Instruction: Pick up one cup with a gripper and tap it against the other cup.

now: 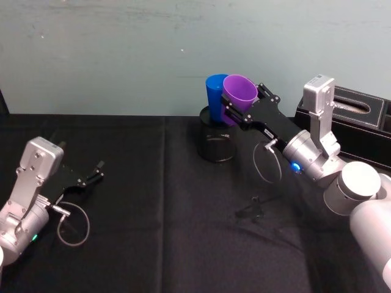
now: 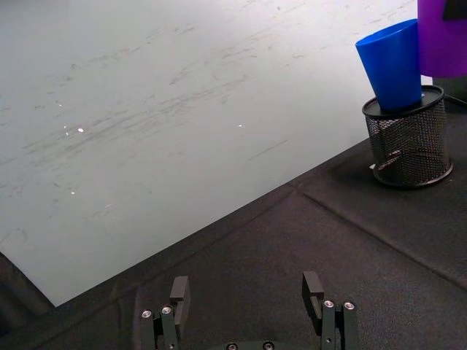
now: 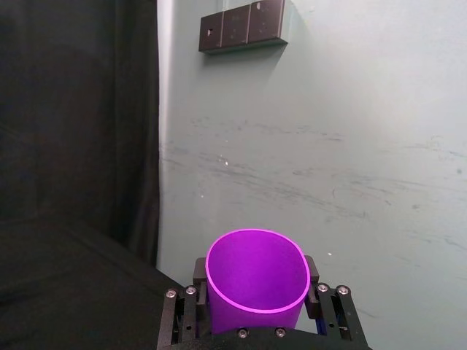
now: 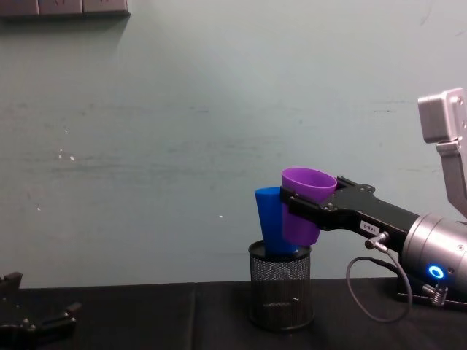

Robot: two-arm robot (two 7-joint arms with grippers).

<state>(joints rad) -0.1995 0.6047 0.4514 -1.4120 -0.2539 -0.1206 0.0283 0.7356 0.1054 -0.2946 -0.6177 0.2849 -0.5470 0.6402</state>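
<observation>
The purple cup (image 1: pixel 239 91) hangs tilted in the air, with my right gripper (image 1: pixel 244 104) shut on its sides. Its wall lies against the blue cup (image 1: pixel 215 91), which stands on an upturned black wire-mesh pen holder (image 1: pixel 217 143) at the back of the table. From the chest the purple cup (image 4: pixel 306 197) overlaps the blue cup (image 4: pixel 268 219) just above the holder (image 4: pixel 279 288). The right wrist view looks into the purple cup (image 3: pixel 255 281) between the fingers (image 3: pixel 199 271). My left gripper (image 1: pixel 98 171) rests open and idle at the table's left.
A black cloth (image 1: pixel 183 232) covers the table, and a pale green wall (image 1: pixel 122 55) stands close behind the holder. A black box (image 1: pixel 354 113) sits at the back right behind my right arm. A loose cable loop (image 1: pixel 266 162) hangs under the right wrist.
</observation>
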